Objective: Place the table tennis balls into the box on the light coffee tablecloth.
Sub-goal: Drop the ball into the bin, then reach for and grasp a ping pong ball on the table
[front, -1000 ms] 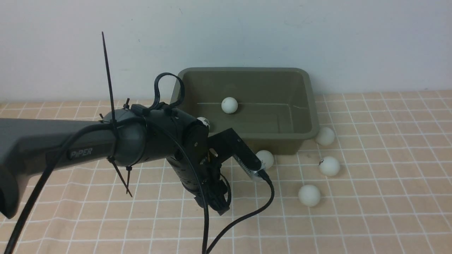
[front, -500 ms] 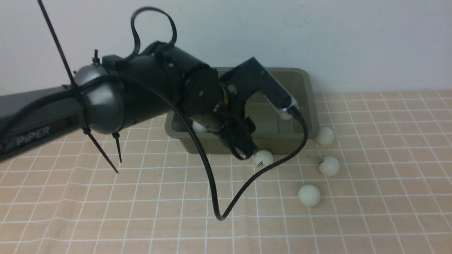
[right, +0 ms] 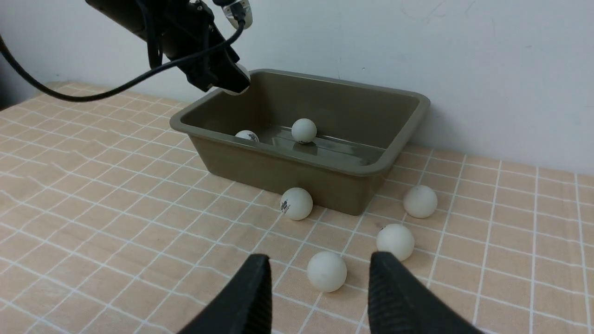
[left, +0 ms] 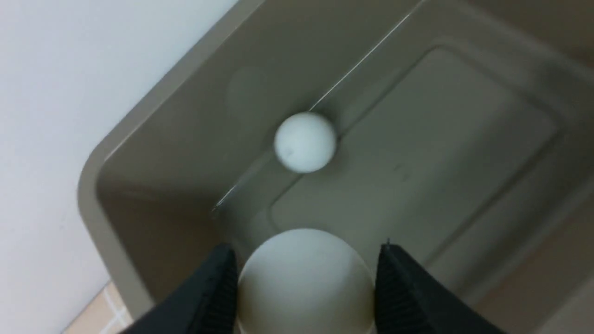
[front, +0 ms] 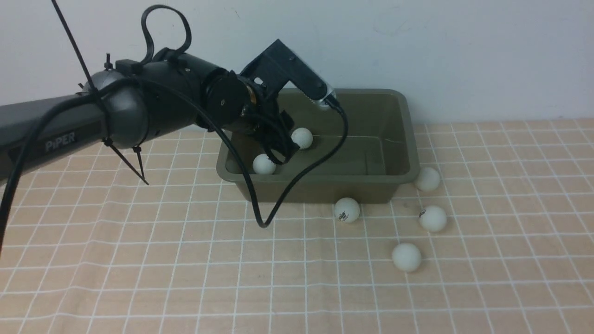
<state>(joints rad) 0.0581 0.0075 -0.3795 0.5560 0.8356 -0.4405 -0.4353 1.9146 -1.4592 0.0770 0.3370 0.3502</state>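
Observation:
My left gripper (front: 280,153) (right: 232,83) hangs over the left part of the olive-green box (front: 325,188) (right: 278,167), shut on a white table tennis ball (left: 304,283) (right: 240,76); the front view hides that ball behind the fingers. Two balls lie inside the box, one near its front left (front: 264,163) (right: 247,135), one by the back wall (front: 302,138) (left: 305,142) (right: 304,130). Several more balls rest on the light coffee tablecloth (front: 139,255) at the box's front right. My right gripper (right: 320,278), seen only in its own wrist view, stands open and empty, well above the cloth.
The loose balls lie at the box's front wall (front: 346,209) (right: 296,203), at its right corner (front: 427,179) (right: 420,201), and further forward (front: 432,218) (front: 406,257). A black cable (front: 264,218) loops down from the left wrist in front of the box. A white wall stands right behind the box.
The left arm has risen from the cloth in front of the box and swung back and up over the box's left part, carrying its ball. The loose balls have stayed put.

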